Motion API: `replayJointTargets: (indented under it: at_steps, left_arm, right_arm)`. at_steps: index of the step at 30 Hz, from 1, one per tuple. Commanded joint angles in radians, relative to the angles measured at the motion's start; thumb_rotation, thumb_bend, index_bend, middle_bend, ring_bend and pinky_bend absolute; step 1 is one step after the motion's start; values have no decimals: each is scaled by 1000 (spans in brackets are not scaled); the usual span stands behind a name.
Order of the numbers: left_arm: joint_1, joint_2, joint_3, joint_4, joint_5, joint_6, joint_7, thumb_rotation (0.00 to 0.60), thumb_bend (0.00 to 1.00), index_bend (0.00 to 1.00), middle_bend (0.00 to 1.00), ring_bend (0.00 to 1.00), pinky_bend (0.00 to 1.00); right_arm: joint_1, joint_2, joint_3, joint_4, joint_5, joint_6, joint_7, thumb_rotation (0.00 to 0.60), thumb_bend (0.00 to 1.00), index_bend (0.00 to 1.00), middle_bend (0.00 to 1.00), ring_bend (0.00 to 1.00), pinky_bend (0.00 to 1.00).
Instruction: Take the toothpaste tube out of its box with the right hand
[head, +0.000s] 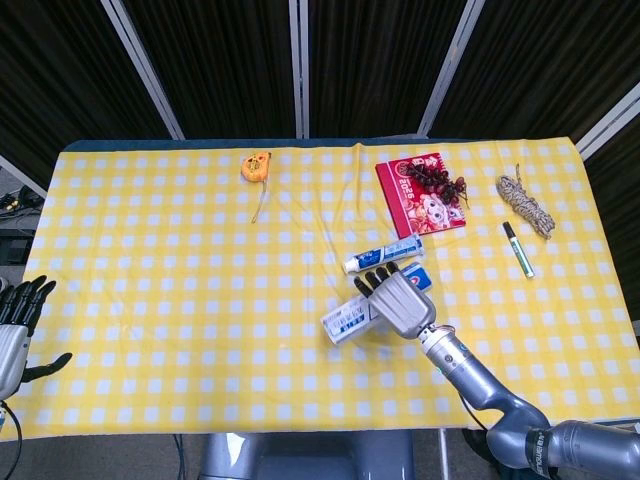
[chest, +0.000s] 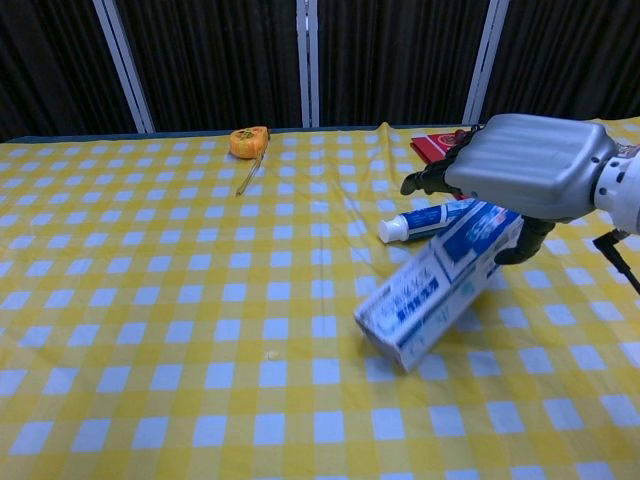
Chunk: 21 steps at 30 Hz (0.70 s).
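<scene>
The toothpaste tube (head: 383, 255) (chest: 430, 219), blue and white with a white cap, lies on the yellow checked cloth, outside its box. My right hand (head: 402, 303) (chest: 530, 165) is letting go of the blue and white toothpaste box (head: 358, 311) (chest: 440, 284) from above, just in front of the tube. The box is tilted, its open end pointing down and left near the cloth. My left hand (head: 15, 322) hangs at the table's near left edge, fingers apart, holding nothing.
An orange tape measure (head: 256, 166) (chest: 248, 141) lies at the back. A red packet (head: 420, 193) with dark grapes (head: 436, 180) on it sits behind the tube. A rope bundle (head: 526, 204) and a green marker (head: 517, 249) lie at the right.
</scene>
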Motion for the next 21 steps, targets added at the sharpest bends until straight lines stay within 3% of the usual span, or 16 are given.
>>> replayJointTargets:
  at_steps: [1, 4, 12, 16, 21]
  left_arm:
    - [-1, 0, 0, 2, -3, -4, -2, 600, 0, 0, 0, 0, 0]
    - [-2, 0, -1, 3, -3, -4, -5, 600, 0, 0, 0, 0, 0]
    - [9, 9, -1, -4, 7, 23, -18, 600, 0, 0, 0, 0, 0]
    - [14, 12, 1, -9, 16, 36, -21, 600, 0, 0, 0, 0, 0]
    - [18, 12, 3, -18, 24, 46, -14, 600, 0, 0, 0, 0, 0]
  right_arm:
    - [-6, -11, -18, -31, 33, 7, 1, 600, 0, 3, 14, 8, 104]
    - [-27, 14, -38, -68, 16, 41, 14, 600, 0, 0, 0, 0, 17]
    - [-179, 158, -121, -97, -207, 309, 260, 600, 0, 0, 0, 0, 0]
    - [-288, 219, -173, -6, -322, 504, 471, 600, 0, 0, 0, 0, 0]
    - [-383, 221, -188, 106, -311, 624, 609, 600, 0, 0, 0, 0, 0]
